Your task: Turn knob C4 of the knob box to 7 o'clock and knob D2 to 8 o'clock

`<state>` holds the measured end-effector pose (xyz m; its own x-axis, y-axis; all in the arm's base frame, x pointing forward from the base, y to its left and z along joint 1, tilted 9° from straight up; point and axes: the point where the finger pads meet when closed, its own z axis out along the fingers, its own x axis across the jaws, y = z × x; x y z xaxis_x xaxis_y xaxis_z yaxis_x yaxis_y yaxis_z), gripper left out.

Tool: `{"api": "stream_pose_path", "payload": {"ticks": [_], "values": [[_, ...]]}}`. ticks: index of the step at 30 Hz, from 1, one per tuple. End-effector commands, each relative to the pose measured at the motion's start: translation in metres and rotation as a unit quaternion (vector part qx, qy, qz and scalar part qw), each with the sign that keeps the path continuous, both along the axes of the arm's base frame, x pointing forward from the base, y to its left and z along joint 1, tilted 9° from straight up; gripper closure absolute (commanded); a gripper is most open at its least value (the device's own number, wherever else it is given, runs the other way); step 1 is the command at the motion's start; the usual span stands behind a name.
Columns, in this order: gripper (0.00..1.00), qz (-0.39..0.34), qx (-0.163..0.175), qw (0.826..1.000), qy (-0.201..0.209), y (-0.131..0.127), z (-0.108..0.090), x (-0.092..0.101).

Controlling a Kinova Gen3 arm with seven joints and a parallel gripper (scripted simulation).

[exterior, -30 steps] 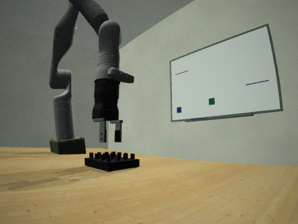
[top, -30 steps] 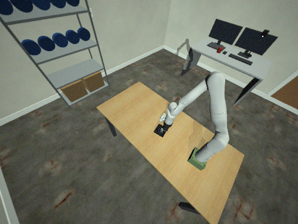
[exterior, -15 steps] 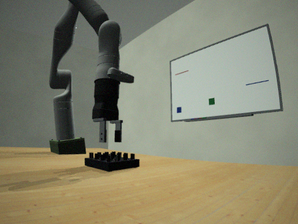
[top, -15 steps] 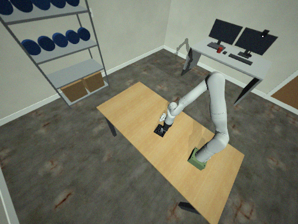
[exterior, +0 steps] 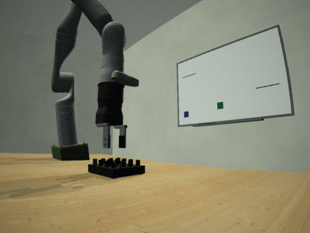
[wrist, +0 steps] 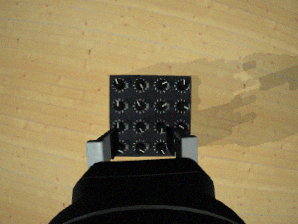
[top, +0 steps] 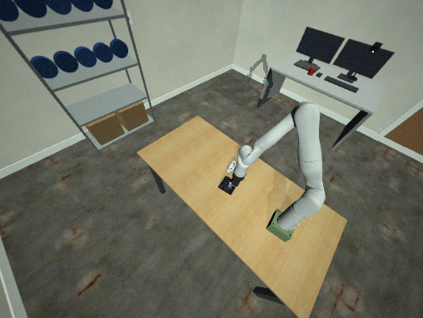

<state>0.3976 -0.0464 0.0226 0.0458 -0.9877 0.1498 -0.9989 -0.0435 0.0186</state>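
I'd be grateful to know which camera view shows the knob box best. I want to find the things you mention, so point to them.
The wrist view does: it faces the top of the knob box [top: 223,186] [exterior: 113,173] [wrist: 151,116], showing its grid of knobs and white marks, though fingers overlap the lower rows. The exterior view gives its low side profile; the top view shows it small, beside the gripper [top: 231,186] [exterior: 115,147] [wrist: 142,138].

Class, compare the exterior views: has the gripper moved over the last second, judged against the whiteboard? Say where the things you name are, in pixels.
No. The gripper [exterior: 115,146] [wrist: 142,138] hangs at the same height and distance left of the whiteboard [exterior: 235,73], with no shift visible.
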Motion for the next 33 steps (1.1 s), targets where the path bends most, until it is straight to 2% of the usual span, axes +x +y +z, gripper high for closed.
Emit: {"api": "stream_pose_path", "payload": {"ticks": [1,33], "values": [[0.0,0.0,0.0,1.0,-0.001,0.0,0.001,0.0],[0.0,0.0,0.0,1.0,-0.001,0.0,0.001,-0.049]]}}
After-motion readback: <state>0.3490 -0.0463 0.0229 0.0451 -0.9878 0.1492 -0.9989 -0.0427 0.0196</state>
